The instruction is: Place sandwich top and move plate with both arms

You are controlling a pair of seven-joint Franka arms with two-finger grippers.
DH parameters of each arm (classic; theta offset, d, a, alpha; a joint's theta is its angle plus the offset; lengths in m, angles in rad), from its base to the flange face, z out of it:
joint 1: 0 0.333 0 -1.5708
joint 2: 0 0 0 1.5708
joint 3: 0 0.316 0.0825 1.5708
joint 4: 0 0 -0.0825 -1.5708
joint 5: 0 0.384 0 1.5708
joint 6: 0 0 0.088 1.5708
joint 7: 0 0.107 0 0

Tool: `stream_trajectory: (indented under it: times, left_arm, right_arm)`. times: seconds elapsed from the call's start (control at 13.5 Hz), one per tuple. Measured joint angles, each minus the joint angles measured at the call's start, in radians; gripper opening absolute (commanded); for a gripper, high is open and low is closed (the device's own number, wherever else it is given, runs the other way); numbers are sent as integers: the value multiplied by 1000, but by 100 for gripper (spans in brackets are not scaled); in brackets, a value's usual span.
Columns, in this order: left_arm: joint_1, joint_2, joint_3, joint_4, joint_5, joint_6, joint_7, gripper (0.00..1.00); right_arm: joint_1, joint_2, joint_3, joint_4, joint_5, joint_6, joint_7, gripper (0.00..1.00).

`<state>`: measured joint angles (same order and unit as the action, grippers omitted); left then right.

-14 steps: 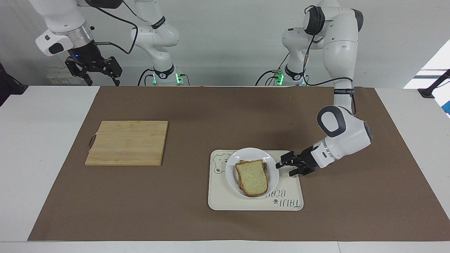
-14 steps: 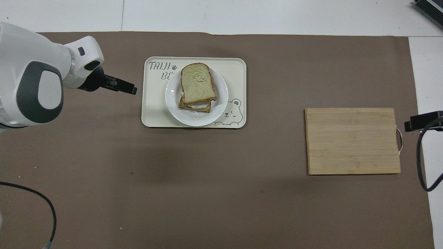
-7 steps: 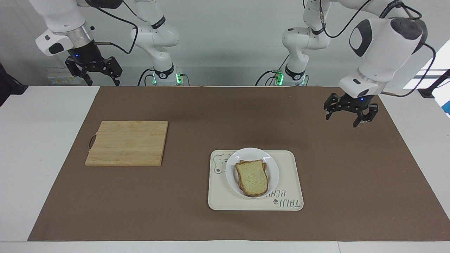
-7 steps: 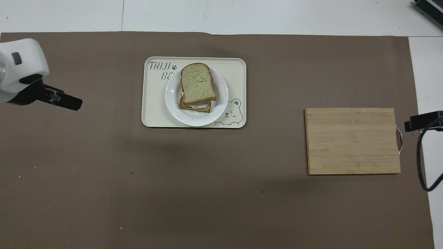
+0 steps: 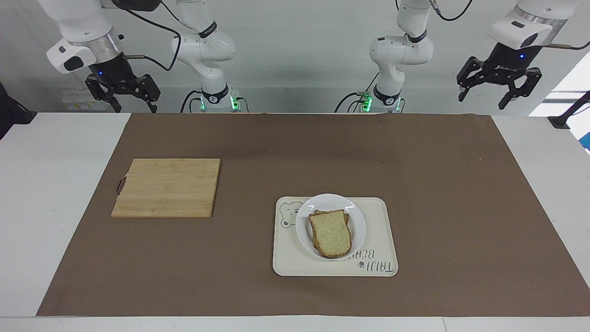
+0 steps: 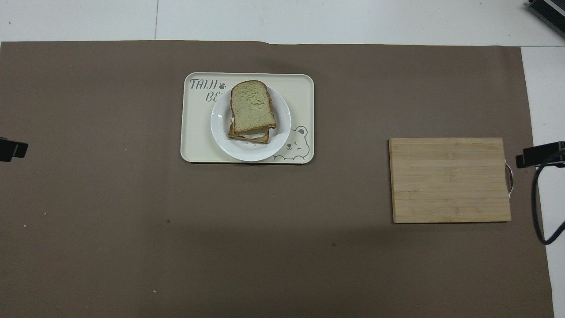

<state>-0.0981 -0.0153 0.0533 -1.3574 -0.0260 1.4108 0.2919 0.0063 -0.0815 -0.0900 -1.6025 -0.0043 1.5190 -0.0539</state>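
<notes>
While both arms are hanging raised at the robots' end of the table, these are the parts of the scene:

Sandwich top: the sandwich top (image 5: 330, 233) (image 6: 252, 107) is lying flat on a lower slice, whose crust is peeking out on the side nearer the robots. Its long axis is running roughly from the robots outward, slightly skewed, and its rounded end is pointing away from the robots.

Plate: the plate (image 5: 356, 220) (image 6: 282, 132) is sitting on the tray, carrying the stacked bread at its middle.

Tray: the cream tray (image 5: 382, 258) (image 6: 194, 132) is lying flat on the brown mat (image 5: 286, 152) (image 6: 265, 247), its printed bear corner sitting toward the right arm's end.

Cutting board: the wooden cutting board (image 5: 168, 186) (image 6: 450, 179) is lying well apart from the tray, toward the right arm's end.

Left gripper: the left gripper (image 5: 497, 94) is hanging in the air over the table's edge at the left arm's end, fingers spread wide, gripping nothing.

Right gripper: the right gripper (image 5: 126, 103) is hanging over the table's edge at the right arm's end, fingers spread wide, gripping nothing.
</notes>
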Motion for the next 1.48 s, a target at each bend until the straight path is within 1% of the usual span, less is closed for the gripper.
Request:
stream_trajectory:
  times: [0.22, 0.44, 0.74, 1.48]
  left_arm:
    - [3, 6, 17, 6, 0, -12, -42, 100]
    - [16, -3, 31, 1, 0, -37, -49, 100]
    - [16, -14, 29, -6, 0, -51, -52, 100]
    - [16, -14, 30, -11, 0, -66, -80, 100]
  right_arm:
    - [0, 0, 0, 0, 0, 0, 0, 100]
    - [0, 0, 0, 0, 0, 0, 0, 100]
    - [0, 0, 0, 0, 0, 0, 0, 100]
    - [0, 0, 0, 0, 0, 0, 0, 100]
